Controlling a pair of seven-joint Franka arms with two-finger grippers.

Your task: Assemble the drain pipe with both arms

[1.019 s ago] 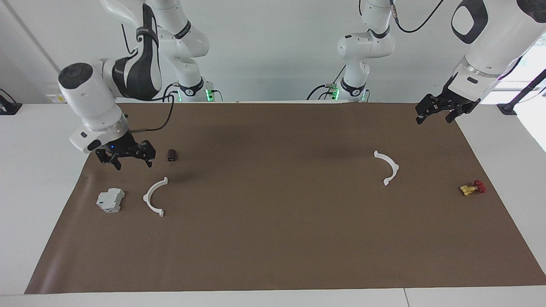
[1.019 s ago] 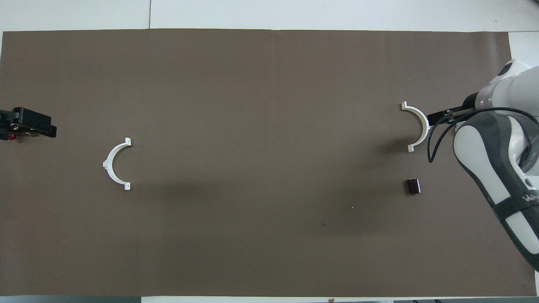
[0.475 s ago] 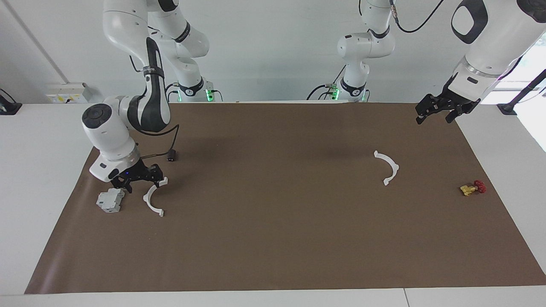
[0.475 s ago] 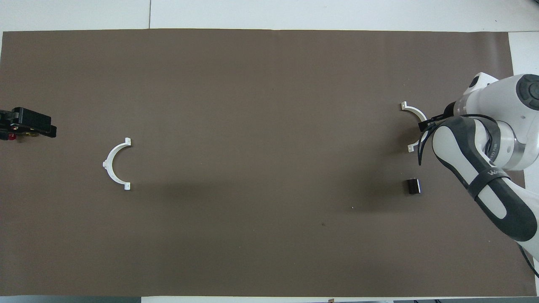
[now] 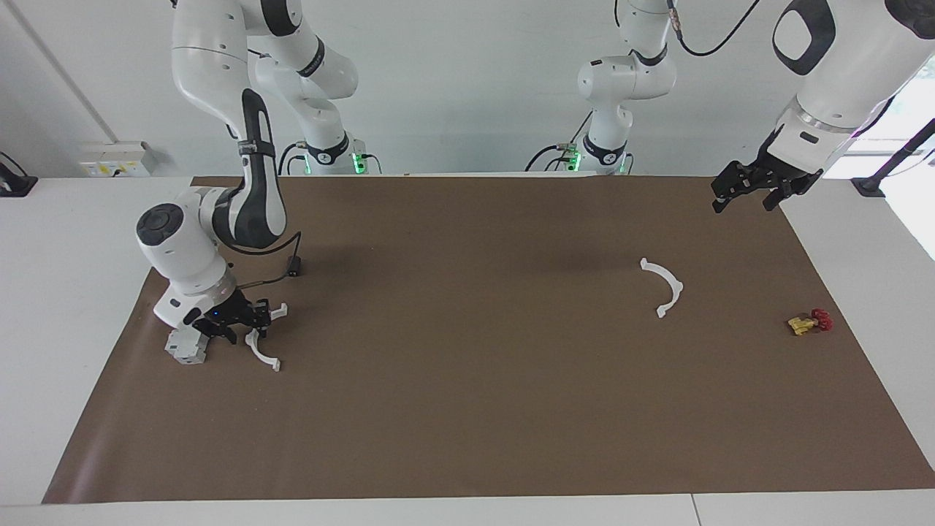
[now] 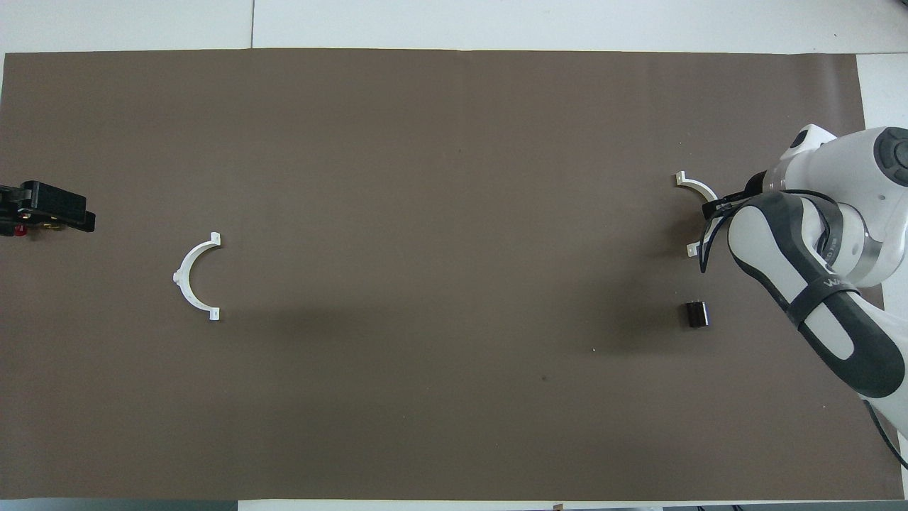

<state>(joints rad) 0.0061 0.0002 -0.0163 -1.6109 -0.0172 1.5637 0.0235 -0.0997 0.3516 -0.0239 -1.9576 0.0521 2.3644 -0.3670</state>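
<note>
The drain pipe lies as two separate white half-ring arcs on the brown mat. One arc (image 5: 264,356) (image 6: 693,187) is at the right arm's end of the table. My right gripper (image 5: 241,332) is low over its middle, open, a finger on either side, and hides its middle part. I cannot tell whether it touches the arc. The other arc (image 5: 670,289) (image 6: 186,281) lies alone toward the left arm's end. My left gripper (image 5: 746,199) (image 6: 53,211) is open and empty, raised over the mat's edge at that end, waiting.
A grey blocky part (image 5: 186,349) sits right beside my right gripper, partly hidden by the wrist. A small dark cylinder (image 5: 294,269) (image 6: 696,314) lies nearer to the robots than that arc. A small red and yellow part (image 5: 809,321) lies near the mat's (image 5: 475,409) edge at the left arm's end.
My right gripper has come almost straight down, from high up beside the arc to low over the arc's middle. The left arm and both arcs have not moved.
</note>
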